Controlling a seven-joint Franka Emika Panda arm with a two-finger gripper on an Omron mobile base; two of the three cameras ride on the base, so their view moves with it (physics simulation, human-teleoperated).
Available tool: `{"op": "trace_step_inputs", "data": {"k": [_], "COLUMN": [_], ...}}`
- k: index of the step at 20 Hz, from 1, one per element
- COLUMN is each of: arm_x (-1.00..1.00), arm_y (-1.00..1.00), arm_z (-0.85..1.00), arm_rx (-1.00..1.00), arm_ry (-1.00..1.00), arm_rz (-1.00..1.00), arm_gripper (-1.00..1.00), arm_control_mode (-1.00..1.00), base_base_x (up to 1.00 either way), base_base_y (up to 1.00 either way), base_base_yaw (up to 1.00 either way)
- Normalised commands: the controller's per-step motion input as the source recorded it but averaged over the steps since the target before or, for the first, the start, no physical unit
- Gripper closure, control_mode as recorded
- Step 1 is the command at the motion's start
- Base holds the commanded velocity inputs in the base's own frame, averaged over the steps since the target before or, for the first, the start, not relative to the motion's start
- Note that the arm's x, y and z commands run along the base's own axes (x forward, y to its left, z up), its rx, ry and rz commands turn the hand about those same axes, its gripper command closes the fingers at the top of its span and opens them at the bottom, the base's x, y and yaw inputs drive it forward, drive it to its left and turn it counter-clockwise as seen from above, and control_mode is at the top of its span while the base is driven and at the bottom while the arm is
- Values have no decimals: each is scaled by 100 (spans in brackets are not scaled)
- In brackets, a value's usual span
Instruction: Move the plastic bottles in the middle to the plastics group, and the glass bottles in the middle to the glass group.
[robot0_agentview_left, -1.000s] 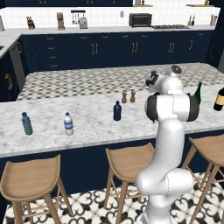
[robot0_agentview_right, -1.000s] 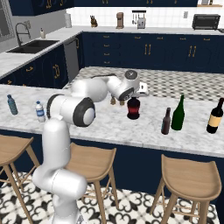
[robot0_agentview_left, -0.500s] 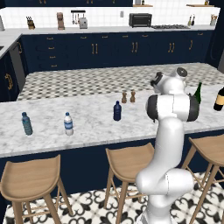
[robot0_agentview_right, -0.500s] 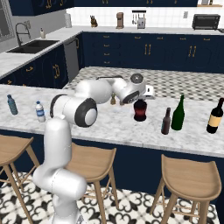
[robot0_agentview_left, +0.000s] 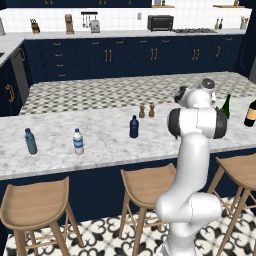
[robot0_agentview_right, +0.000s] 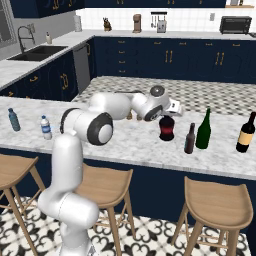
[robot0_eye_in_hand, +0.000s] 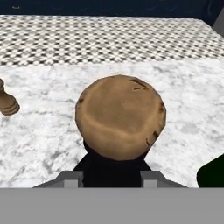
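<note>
We see the gripper (robot0_agentview_right: 169, 116) over the squat red-labelled bottle (robot0_agentview_right: 166, 128) on the marble worktop (robot0_agentview_right: 125, 142), the hand reaching across from the arm's shoulder; in the hand view the bottle's round brown cork top (robot0_eye_in_hand: 120, 116) stands directly ahead, with one fingertip (robot0_eye_in_hand: 70, 178) on each side of the dark neck, so we judge the fingers to be grasping the bottle near its top, probably so that it stays upright while it travels. The bottle sits between the centre of the worktop and the glass group, near the slim dark bottle (robot0_agentview_right: 189, 138), which stands just beside the green wine bottle (robot0_agentview_right: 203, 130); the dark wine bottle with the cream label (robot0_agentview_right: 246, 132) stands well apart to that side. We take this placement to mean that the glass items are being gathered at that end. The navy-blue plastic bottle (robot0_agentview_left: 134, 126) remains in the middle, near two small brown shakers (robot0_agentview_left: 146, 111), while the teal-tinted water bottle (robot0_agentview_left: 31, 141) and the white-labelled water bottle (robot0_agentview_left: 78, 141) form the plastics group at the opposite end.
</note>
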Motion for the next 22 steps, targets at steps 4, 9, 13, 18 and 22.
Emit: {"op": "trace_step_inputs", "data": {"k": [4, 9, 13, 18, 22], "arm_x": [-24, -18, -21, -15, -2], "arm_y": [-17, 0, -9, -17, -7], "arm_z": [16, 3, 0, 4, 1], "arm_rx": [0, 0, 0, 0, 1], "arm_ry": [1, 0, 0, 2, 0], "arm_rz": [-8, 0, -5, -5, -4], "arm_gripper": [100, 100, 100, 100, 100], "arm_control_mode": [-100, -100, -100, -100, -100], "base_base_x": [0, 0, 0, 0, 0], "base_base_y": [0, 0, 0, 0, 0], "base_base_yaw": [0, 0, 0, 0, 0]}}
